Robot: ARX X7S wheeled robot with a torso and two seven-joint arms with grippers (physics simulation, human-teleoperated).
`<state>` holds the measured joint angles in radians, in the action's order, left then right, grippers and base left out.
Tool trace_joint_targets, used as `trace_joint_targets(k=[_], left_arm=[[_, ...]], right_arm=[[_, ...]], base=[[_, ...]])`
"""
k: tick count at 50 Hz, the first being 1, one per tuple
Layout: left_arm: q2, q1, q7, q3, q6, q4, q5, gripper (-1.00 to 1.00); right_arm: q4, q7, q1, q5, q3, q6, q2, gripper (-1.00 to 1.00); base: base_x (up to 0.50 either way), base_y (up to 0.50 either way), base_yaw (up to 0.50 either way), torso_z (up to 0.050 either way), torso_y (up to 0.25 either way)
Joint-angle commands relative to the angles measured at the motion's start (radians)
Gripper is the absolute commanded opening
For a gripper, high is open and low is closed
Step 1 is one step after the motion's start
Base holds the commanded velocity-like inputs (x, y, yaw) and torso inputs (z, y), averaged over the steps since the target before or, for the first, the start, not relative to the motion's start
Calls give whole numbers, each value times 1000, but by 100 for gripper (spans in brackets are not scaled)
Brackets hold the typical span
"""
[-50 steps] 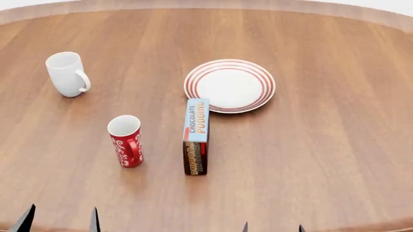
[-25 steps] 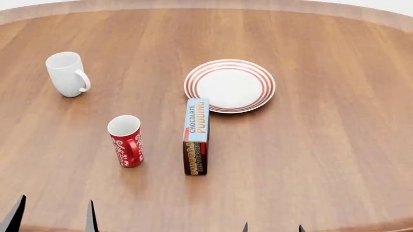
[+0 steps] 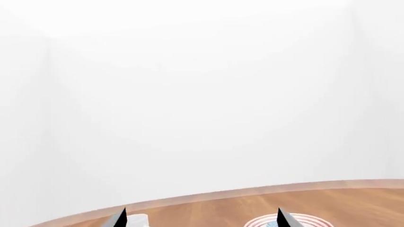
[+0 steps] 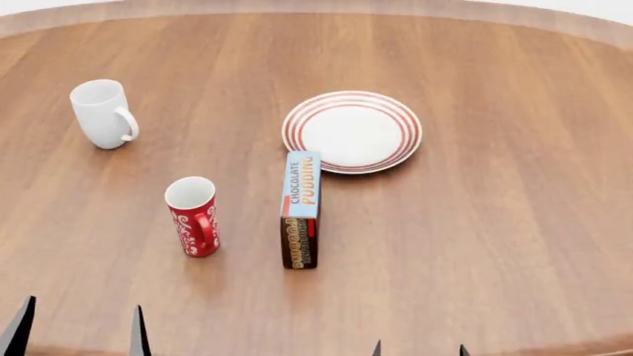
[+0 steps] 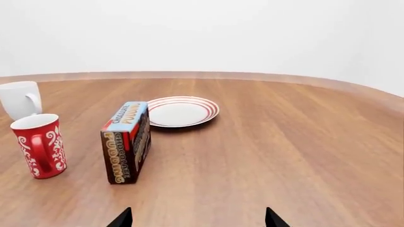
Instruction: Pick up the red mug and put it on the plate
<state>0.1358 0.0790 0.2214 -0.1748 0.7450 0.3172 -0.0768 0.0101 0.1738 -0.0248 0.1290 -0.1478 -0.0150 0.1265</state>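
Left end effector (image 4: 77, 330): fingertips spread, released, holding nothing, at the near worktop (image 4: 494, 245) edge. Right end effector (image 4: 419, 349): fingertips likewise apart and empty. The red mug (image 4: 193, 216) stands upright, well ahead of the left end effector. A pudding box (image 4: 301, 208) stands between mug and plate (image 4: 352, 131), touching the plate's near rim. A white mug (image 4: 103, 113) stands farther left.

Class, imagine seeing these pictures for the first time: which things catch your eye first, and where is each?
The red mug stands upright near the table's front left, beside a chocolate pudding box. Behind the box lies the plate, and a white mug stands far left.
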Motion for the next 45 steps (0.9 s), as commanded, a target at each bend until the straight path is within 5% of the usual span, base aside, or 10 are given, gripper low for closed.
trace_joint_targets(k=[1, 45], left_arm=[[11, 8, 0, -18, 35, 18, 8, 100], [38, 11, 3, -62, 17, 9, 43, 100]], right_arm=[[-4, 10, 1, 8, -10, 1, 8, 100], [4, 28, -10, 23, -53, 3, 37, 100]], base=[[0, 0, 0, 0, 0], [0, 40, 0, 0, 0]])
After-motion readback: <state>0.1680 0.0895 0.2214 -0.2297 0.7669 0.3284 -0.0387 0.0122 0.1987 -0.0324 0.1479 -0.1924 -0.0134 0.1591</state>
